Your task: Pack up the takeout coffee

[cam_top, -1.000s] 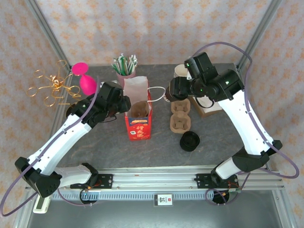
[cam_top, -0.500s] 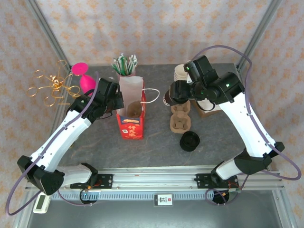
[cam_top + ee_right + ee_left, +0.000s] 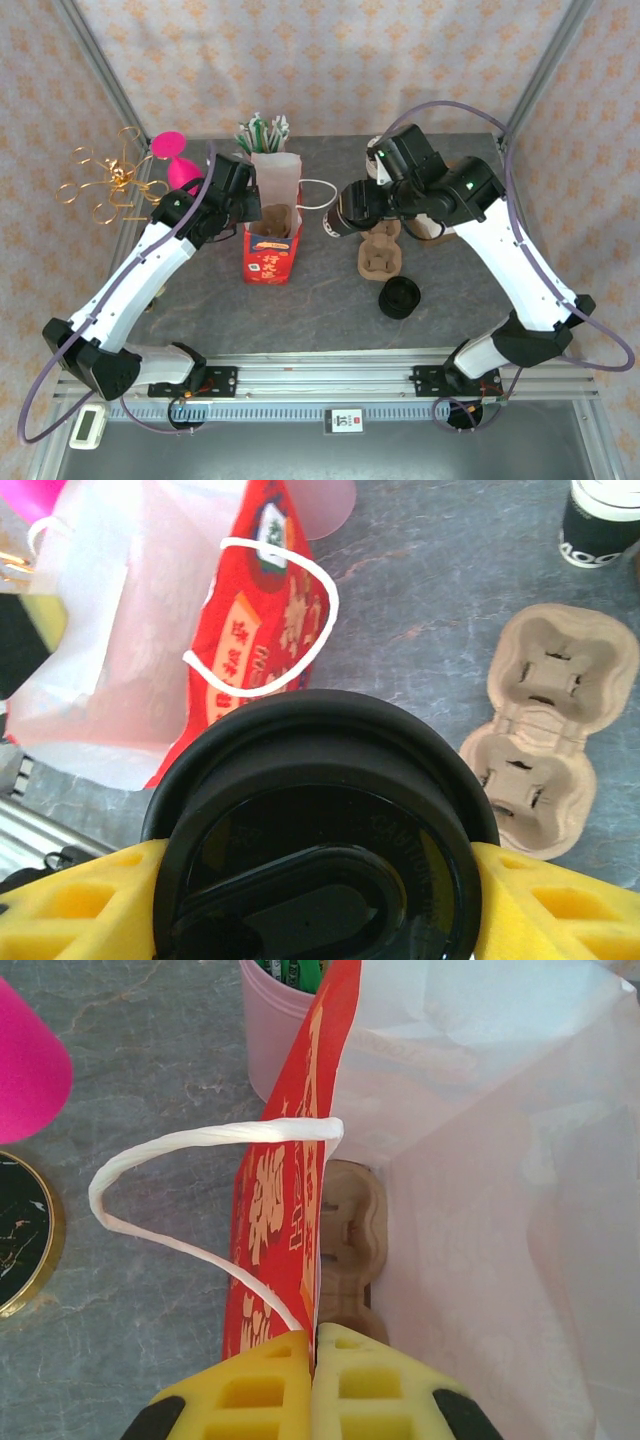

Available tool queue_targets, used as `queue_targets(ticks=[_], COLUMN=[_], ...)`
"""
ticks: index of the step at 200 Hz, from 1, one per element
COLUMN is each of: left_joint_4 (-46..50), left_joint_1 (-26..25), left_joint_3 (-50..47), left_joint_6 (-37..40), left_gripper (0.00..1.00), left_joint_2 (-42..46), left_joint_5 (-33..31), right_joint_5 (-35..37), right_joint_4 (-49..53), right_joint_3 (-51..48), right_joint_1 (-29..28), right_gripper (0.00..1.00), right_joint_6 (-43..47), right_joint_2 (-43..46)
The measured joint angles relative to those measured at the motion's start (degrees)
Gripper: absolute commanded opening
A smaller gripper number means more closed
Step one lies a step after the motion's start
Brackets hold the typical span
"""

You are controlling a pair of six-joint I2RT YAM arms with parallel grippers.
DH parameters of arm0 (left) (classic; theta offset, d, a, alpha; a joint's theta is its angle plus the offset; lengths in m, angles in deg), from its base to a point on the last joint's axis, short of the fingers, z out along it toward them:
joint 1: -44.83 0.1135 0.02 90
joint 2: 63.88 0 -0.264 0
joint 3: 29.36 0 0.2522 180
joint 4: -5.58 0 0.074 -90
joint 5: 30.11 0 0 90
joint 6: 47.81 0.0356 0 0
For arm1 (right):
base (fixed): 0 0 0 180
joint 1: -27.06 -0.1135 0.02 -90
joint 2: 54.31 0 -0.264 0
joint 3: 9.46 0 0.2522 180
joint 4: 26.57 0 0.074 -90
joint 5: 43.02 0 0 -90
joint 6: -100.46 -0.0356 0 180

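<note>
**Left wrist.** The left fingers point(image 3: 250, 1395) are pressed together and clamped on the top edge of one wall of the red paper bag point(image 3: 275, 1200). A white cord handle point(image 3: 170, 1150) loops out from that wall. A cardboard cup carrier point(image 3: 350, 1245) is lodged inside the bag against the red wall. A pink cup point(image 3: 280, 1040) stands just behind the bag.

**Right wrist.** The right fingers point(image 3: 75, 905) are spread apart and clamped on both sides of a coffee cup point(image 3: 320, 820) with a black lid. The cup is held above the grey worktop point(image 3: 440, 580), near the bag. A second carrier point(image 3: 555, 730) lies flat on the worktop.

**Top external.** The bag is set upright left of centre, mouth open. The held cup hangs just right of it, between the bag and the second carrier. A loose black lid point(image 3: 400, 297) lies near that carrier, on its near side.
</note>
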Motion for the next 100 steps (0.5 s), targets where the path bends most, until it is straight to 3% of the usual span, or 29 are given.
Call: queue_targets(ticks=[100], left_joint_4=[-0.07], left_joint_1=[0.00], left_joint_3=[0.11], left_joint_6=[-0.26], left_gripper=[0.00], left_joint_2=[0.02], left_joint_5=[1.53], right_joint_5=[-4.74], right_joint_4=[0.02], right_joint_3=[8.17], right_joint_1=[-1.99], right_gripper=[0.64], right_joint_6=[-0.72], right_joint_2=[-3.30])
